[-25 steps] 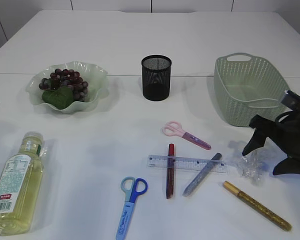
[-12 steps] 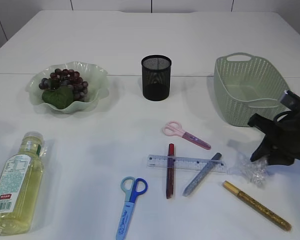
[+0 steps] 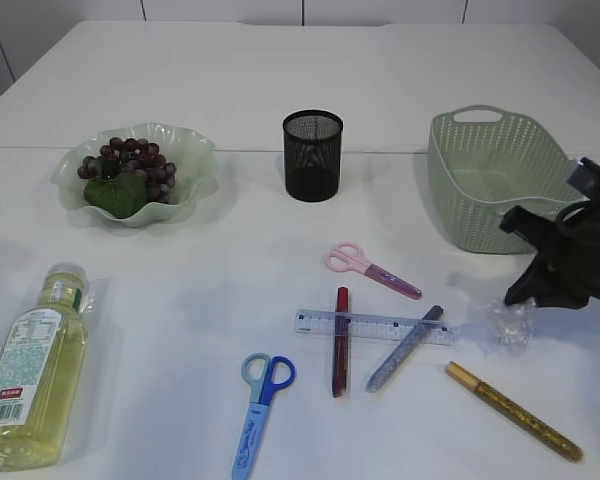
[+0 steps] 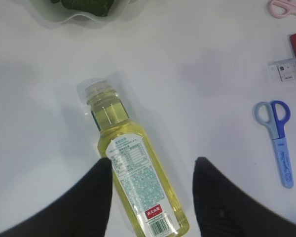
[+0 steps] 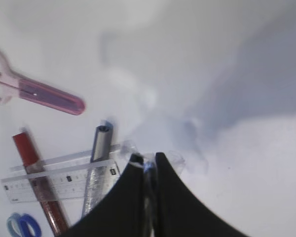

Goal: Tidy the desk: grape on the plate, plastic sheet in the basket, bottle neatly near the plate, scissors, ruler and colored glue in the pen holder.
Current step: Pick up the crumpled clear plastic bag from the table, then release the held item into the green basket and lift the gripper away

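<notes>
My right gripper is shut on the crumpled clear plastic sheet, pinched between its tips just off the table, in front of the green basket. My left gripper hangs open above the yellow bottle, which lies on its side at the front left. The grape sits on the wavy plate. Pink scissors, blue scissors, the clear ruler, and red, silver and gold glue pens lie in the middle. The black mesh pen holder stands behind them.
The ruler rests across the red and silver glue pens. The basket stands by the table's right edge, close behind my right arm. White tabletop stretches between the plate, the pen holder and the bottle.
My right gripper has closed on the plastic sheet and risen slightly toward the basket, pulling the sheet with it. The left gripper and the bottle have not moved.
</notes>
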### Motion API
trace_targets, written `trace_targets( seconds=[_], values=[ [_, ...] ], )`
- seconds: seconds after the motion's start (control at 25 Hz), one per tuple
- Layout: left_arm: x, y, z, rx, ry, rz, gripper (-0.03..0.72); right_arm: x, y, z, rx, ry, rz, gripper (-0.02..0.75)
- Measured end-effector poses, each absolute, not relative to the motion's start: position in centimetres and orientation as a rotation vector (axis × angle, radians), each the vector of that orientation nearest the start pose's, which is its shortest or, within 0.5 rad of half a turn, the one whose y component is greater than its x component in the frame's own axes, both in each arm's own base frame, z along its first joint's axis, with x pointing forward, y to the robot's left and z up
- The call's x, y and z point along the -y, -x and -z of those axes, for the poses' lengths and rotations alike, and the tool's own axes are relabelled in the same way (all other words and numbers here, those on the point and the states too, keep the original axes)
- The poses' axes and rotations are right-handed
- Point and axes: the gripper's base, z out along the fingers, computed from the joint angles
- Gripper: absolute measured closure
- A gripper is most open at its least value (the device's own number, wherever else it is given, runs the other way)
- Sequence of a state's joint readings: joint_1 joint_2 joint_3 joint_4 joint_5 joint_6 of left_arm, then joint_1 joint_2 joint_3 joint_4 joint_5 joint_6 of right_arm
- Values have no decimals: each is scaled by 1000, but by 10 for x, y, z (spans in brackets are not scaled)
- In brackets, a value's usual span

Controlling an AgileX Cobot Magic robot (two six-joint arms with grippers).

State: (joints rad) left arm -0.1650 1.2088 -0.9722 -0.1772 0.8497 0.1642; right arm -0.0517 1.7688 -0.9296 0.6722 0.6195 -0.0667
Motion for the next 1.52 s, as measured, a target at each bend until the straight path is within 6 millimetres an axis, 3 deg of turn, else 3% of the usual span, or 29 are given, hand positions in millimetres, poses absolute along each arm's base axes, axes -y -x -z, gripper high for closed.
trace_targets(
  seconds=[0.32, 0.6, 0.72, 1.0, 1.24, 1.36, 1.52],
  values=[
    [51, -231, -310, -2543, -321, 215, 303, -20, -318, -215, -2586, -588, -695, 701],
    [51, -231, -310, -2543, -321, 215, 303, -18, -360, -289, -2335, -410, -682, 701],
    [51, -231, -310, -2545, -322, 216, 303, -15, -383, -304, -2282, -354, -640, 700],
    [51, -230, -309, -2566, -323, 226, 303, -6, -429, -281, -2305, -281, -502, 696],
    [52, -229, -309, -2567, -319, 236, 303, 3, -448, -252, -2305, -254, -365, 640],
    [52, -229, -309, -2567, -318, 238, 303, 5, -451, -242, -2314, -245, -336, 549],
    [52, -229, -309, -2567, -315, 245, 303, 5, -452, -240, -2313, -244, -329, 332]
  ],
)
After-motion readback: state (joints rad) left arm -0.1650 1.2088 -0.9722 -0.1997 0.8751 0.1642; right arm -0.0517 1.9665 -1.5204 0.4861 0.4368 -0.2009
